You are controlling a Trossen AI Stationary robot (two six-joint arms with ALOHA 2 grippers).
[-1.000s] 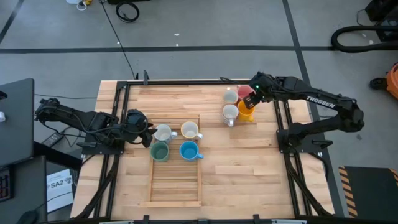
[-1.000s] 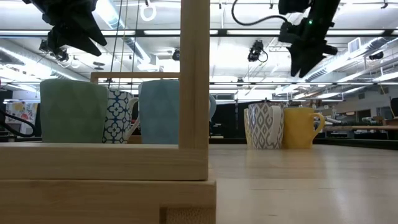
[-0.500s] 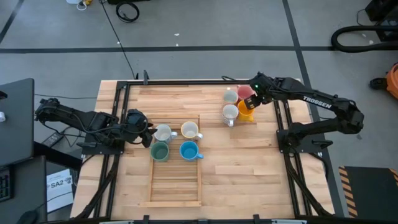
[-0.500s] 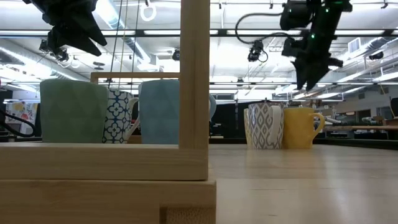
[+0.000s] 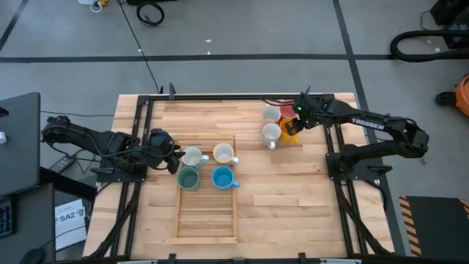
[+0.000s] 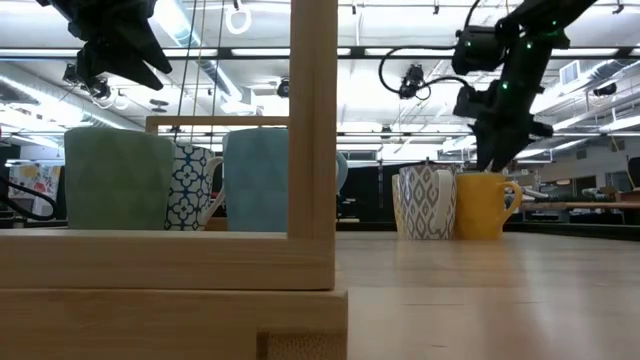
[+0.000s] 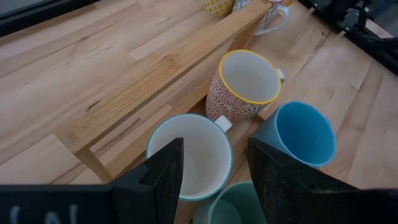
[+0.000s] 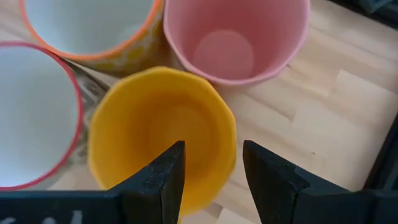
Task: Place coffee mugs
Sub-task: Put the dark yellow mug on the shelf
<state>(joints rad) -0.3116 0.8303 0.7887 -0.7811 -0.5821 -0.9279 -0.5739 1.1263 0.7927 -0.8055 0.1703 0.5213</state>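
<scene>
Overhead, the left hand [image 5: 170, 153] sits at the worktop's [image 5: 300, 205] left side, just beside the far-left corner of a wooden slatted rack [image 5: 207, 213]. Its own camera shows its two fingers [image 7: 163, 171] spread, nothing between them, hanging over a white mug with a teal rim [image 7: 189, 155]. That view also reveals detail the top view misses: a red-patterned mug with a yellow rim [image 7: 244, 86], a bright blue mug [image 7: 300, 132] and the edge of a teal-green mug [image 7: 233, 205], all four packed close inside the rack. From above they form a two-by-two block at the rack's far end.

Farther right, four more mugs cluster near the far right edge of the worktop. The right hand [image 5: 294, 121] is over the orange-yellow mug [image 5: 289, 130]. Its wrist camera shows the fingers [image 8: 163, 174] spread on either side of that mug's rim [image 8: 163, 134], with a pink mug [image 8: 236, 37], an orange-rimmed mug [image 8: 93, 28] and a red-rimmed white mug [image 8: 34, 115] touching or just beside it.

The table-level view alone shows the right hand [image 6: 492, 160] tipped down to just above the yellow mug [image 6: 485, 205], beside a grey-patterned mug [image 6: 428, 202].
</scene>
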